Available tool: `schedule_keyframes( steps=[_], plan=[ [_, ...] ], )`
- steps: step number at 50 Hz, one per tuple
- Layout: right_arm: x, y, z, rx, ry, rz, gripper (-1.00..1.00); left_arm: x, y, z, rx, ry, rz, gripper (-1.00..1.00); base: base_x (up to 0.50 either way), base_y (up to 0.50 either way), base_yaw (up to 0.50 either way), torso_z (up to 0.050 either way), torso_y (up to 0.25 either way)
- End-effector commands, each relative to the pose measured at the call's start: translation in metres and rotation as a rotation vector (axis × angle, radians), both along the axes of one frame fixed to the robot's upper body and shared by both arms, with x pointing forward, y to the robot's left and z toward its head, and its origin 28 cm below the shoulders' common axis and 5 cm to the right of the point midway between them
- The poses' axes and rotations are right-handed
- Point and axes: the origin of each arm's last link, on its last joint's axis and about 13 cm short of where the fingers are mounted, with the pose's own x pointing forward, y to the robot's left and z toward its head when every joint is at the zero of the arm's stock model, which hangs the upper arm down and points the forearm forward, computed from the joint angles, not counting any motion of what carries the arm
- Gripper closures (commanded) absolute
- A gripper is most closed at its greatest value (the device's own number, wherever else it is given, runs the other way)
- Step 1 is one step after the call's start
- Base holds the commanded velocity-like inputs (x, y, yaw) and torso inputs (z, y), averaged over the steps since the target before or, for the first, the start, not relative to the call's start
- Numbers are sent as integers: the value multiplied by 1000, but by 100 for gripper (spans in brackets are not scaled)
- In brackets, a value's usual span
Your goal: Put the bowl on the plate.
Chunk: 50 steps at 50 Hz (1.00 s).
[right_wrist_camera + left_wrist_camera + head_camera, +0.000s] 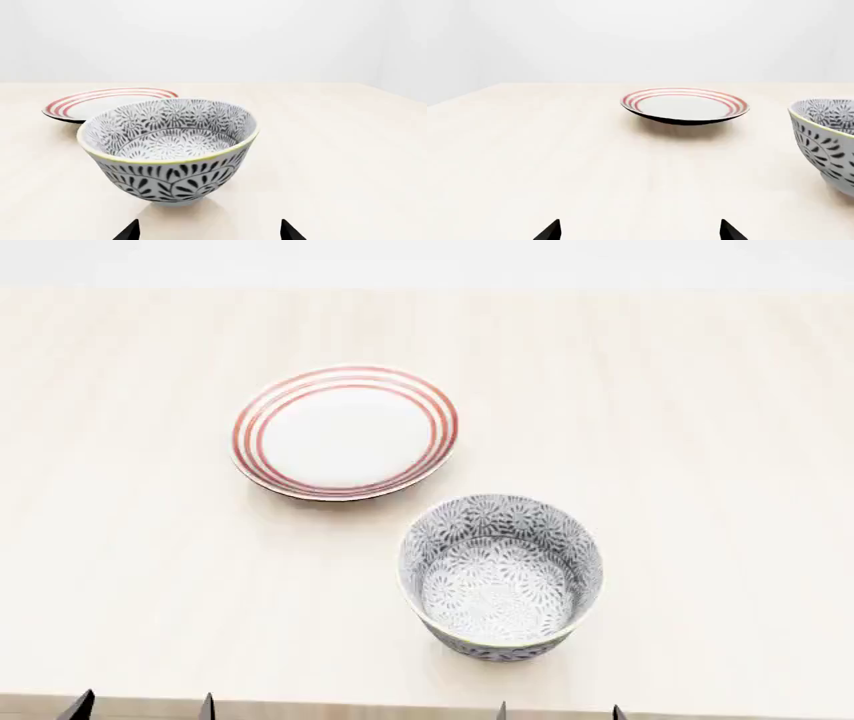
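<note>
Floral bowl sits upright on the light wood table, near its front edge, just beside and apart from the red-ringed plate, which lies farther back and to the left. L gripper and R gripper both spread wide w/ nothing between the tips, low at the table's near edge. R one faces the bowl close up; L one faces the plate.

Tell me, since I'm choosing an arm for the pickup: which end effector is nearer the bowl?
Right. The right end effector sits just before the bowl; the left end effector is off to its side.
</note>
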Motion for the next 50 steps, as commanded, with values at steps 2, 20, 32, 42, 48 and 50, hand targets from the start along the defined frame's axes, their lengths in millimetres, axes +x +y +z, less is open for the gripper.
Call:
schedule_keyframes(
  steps=[2,20,32,42,48,50],
  plan=[
    [1,0,-4,-14,28,-9,-100,1,2,1,-3,1,8,-100,0,0,0,0,0],
    [19,24,-26,-37,-118,-80,-100,6,15,-19,82,53,-12,-100,0,0,0,0,0],
    [-28,9,-6,-36,-195,-196,-100,1,9,-14,109,57,39,-100,0,0,0,0,0],
    [-44,6,4,-5,-288,-230,-100,-8,15,-1,91,37,58,-100,84,0,0,0,0],
    [-48,4,9,-9,-318,-230,-100,-7,14,1,90,26,56,-100,490,0,0,0,0],
    [-48,3,9,-9,-323,-232,-100,-8,15,2,82,21,57,-100,500,0,0,0,0]
  ],
)
